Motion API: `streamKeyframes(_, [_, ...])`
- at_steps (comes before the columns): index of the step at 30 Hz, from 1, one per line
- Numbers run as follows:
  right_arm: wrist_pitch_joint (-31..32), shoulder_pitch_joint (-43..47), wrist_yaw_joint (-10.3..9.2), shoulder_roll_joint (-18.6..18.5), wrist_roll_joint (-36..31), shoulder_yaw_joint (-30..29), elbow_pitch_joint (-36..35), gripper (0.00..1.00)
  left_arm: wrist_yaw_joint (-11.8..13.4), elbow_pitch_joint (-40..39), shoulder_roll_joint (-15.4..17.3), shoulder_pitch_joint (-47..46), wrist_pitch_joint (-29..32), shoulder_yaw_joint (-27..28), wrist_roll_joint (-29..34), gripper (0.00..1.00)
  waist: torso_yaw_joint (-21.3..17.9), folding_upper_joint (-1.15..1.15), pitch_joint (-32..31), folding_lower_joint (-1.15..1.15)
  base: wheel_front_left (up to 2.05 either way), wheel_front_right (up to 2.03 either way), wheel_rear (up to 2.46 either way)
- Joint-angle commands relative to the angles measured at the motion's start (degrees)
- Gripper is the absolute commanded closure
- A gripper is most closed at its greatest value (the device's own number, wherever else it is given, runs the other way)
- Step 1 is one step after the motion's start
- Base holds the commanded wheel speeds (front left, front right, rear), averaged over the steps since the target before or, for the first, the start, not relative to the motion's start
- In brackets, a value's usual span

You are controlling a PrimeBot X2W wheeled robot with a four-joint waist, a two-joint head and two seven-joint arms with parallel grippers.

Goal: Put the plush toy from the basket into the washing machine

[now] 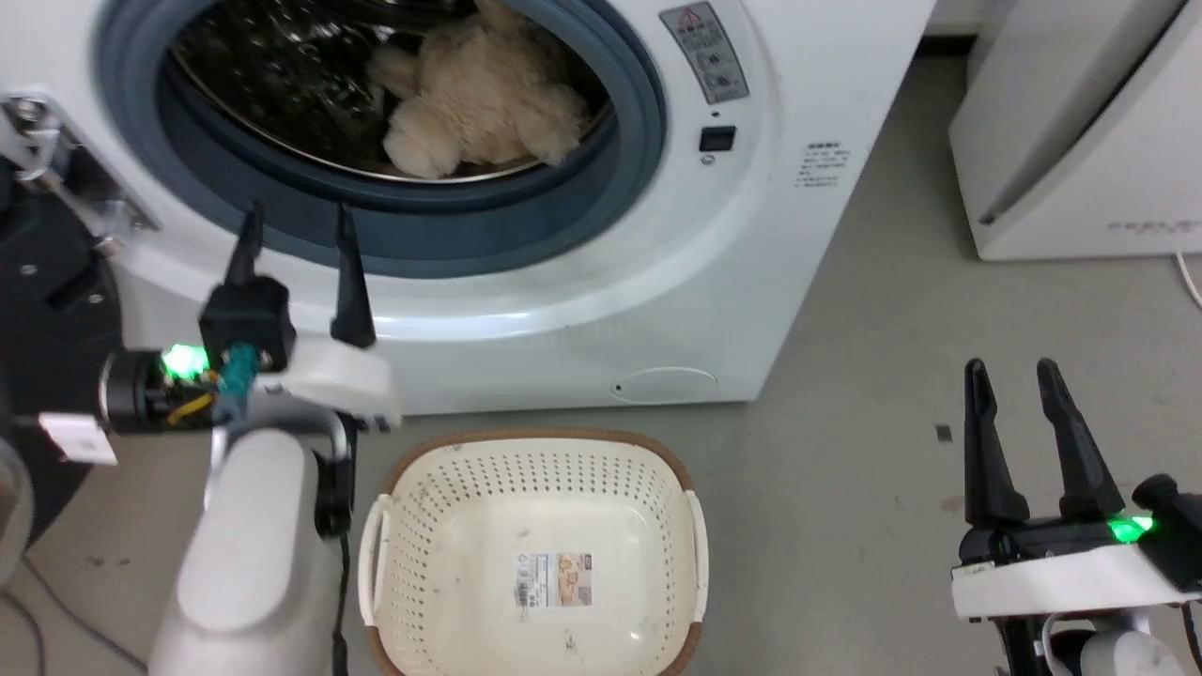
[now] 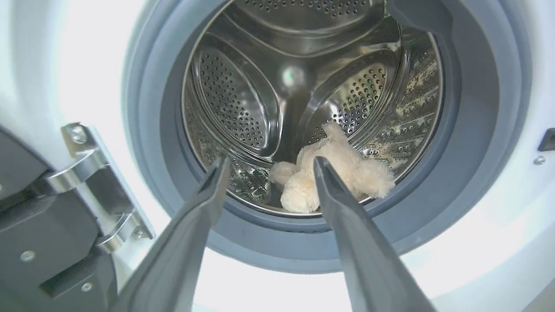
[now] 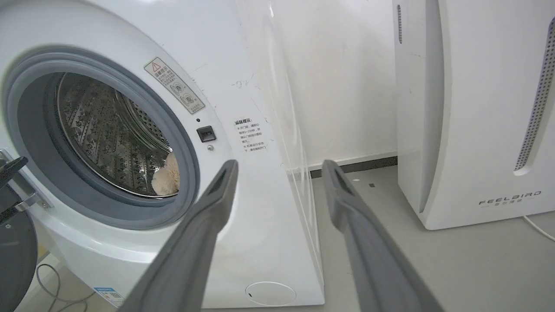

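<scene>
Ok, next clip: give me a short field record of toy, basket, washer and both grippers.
toy: fluffy cream-beige plush toy, lying inside shiny perforated steel drum
washer: large white front-loading washing machine, dark door open
basket: cream perforated plastic basket on grey floor before the washer, no toy inside
left gripper: open, holding nothing, before the washer's opening
right gripper: open, holding nothing, right of the basket
task state: toy placed

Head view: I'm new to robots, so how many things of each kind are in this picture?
White appliances: 2 (washing machine, second white appliance)
Baskets: 1 (basket)
Plush toys: 1 (plush toy)
Grippers: 2 (left gripper, right gripper)
Total: 6
</scene>
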Motion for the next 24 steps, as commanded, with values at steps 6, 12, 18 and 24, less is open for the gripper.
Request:
streamKeyframes(6, [-0.25,2.81,0.03,-0.03,-1.64,-0.23,0.25,0.00,1.16,-7.43,-1.75,8.94,0.10,-0.29,1.32,0.00,2.94,0.00,-4.21,0.01,0.00,0.00,0.00])
streamKeyframes(12, [-0.25,5.01,0.03,-0.03,-2.15,-0.59,0.66,0.00,2.07,-11.18,-2.80,16.55,0.10,-0.68,1.67,0.00,3.61,0.00,-7.13,0.01,0.00,0.00,0.00])
streamKeyframes(18, [-0.25,7.59,0.03,-0.03,-2.38,-0.49,1.26,0.00,0.88,-13.39,-3.41,23.67,0.10,-1.28,1.41,0.00,3.32,0.00,-10.50,0.01,0.00,0.00,0.00])
streamKeyframes(24, [-0.25,9.60,0.03,-0.03,-2.70,-0.64,1.56,0.00,0.03,-14.76,-3.78,28.50,0.10,-1.89,1.71,0.00,3.20,0.00,-12.45,0.01,0.00,0.00,0.00])
